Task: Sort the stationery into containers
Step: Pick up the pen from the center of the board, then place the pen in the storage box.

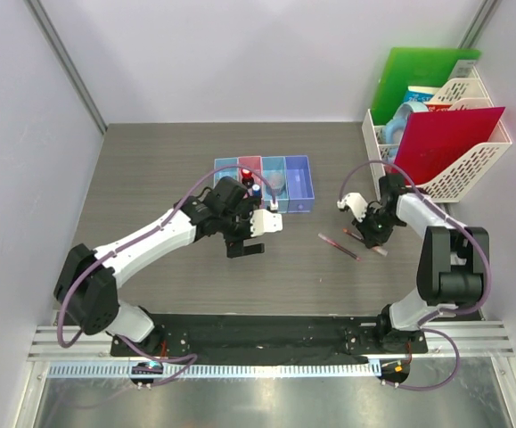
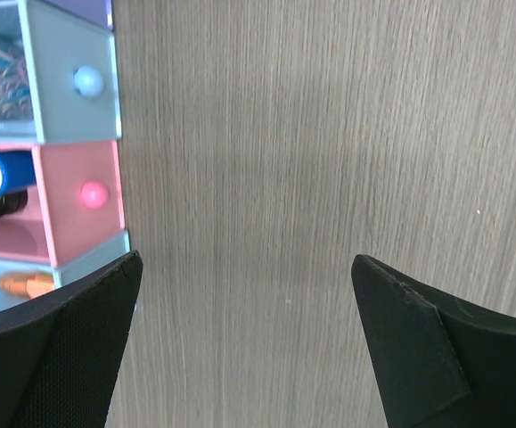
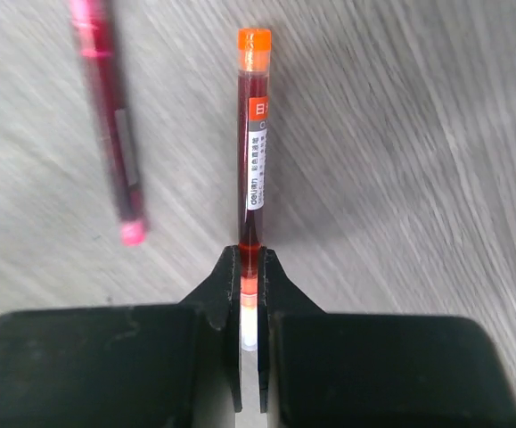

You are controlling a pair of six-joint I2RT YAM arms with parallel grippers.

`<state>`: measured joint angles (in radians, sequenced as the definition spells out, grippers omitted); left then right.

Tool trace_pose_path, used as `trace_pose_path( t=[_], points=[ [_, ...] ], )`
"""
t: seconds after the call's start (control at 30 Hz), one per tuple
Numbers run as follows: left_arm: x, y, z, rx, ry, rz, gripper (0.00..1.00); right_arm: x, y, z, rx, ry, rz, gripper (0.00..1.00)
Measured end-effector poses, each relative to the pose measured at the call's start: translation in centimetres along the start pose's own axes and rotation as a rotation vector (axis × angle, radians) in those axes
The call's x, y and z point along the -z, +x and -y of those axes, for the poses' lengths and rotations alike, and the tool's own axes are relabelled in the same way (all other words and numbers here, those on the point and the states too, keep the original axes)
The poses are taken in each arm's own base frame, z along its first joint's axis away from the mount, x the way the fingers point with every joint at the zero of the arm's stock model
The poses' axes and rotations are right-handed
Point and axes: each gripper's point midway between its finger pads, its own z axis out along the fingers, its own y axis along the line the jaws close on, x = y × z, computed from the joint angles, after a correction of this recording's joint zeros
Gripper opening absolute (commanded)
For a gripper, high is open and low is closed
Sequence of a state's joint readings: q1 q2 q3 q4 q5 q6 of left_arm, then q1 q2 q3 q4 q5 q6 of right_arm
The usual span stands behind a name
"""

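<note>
Red pen (image 3: 252, 143), pinched near 1 end by our R claw (image 3: 249, 267), may pivot & slip; L claw (image 2: 244, 266) gapes empty.

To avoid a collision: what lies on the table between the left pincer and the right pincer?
Only one loose dark-red pen, lying flat; the top external view shows it.

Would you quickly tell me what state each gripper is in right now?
Left gripper: open, holding nothing.
Right gripper: closed on the orange-capped pen.
</note>
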<state>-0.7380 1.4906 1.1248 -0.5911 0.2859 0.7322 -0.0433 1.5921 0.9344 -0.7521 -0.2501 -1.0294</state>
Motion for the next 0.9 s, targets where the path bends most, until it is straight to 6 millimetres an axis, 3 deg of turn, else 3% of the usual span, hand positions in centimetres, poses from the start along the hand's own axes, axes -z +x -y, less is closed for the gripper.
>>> trace_pose_path(
  t=[0.1, 0.2, 0.4, 0.5, 0.6, 0.7, 0.8, 0.9],
  points=[
    [1.0, 0.6, 0.1, 0.015, -0.020, 0.003, 1.00, 1.6, -1.1, -0.4, -0.020, 0.010, 0.051, 0.01],
    [1.6, 1.6, 0.5, 0.050, -0.032, -0.003, 1.00, 4.2, -3.9, 0.6, -0.059, 0.044, 0.142, 0.01],
    [1.2, 4.7, 2.0, 0.138, 0.000, -0.048, 1.00, 9.9, -13.2, 4.5, -0.199, 0.127, 0.469, 0.01],
    [1.2, 5.4, 2.5, 0.168, 0.007, -0.051, 1.00, 11.3, -18.1, 5.2, -0.260, 0.110, 0.616, 0.01],
    [2.0, 5.7, 2.7, 0.188, -0.007, -0.030, 1.00, 10.7, -23.2, 5.1, -0.295, 0.053, 0.723, 0.01],
    [2.9, 5.6, 2.7, 0.196, -0.029, -0.001, 1.00, 8.1, -27.3, 4.1, -0.322, -0.021, 0.764, 0.01],
    [3.4, 5.5, 2.5, 0.198, -0.049, 0.019, 1.00, 4.9, -29.5, 3.3, -0.361, -0.071, 0.757, 0.01],
    [3.5, 5.7, 2.4, 0.208, -0.055, 0.018, 1.00, 2.2, -30.0, 3.4, -0.414, -0.082, 0.736, 0.01]
  ],
)
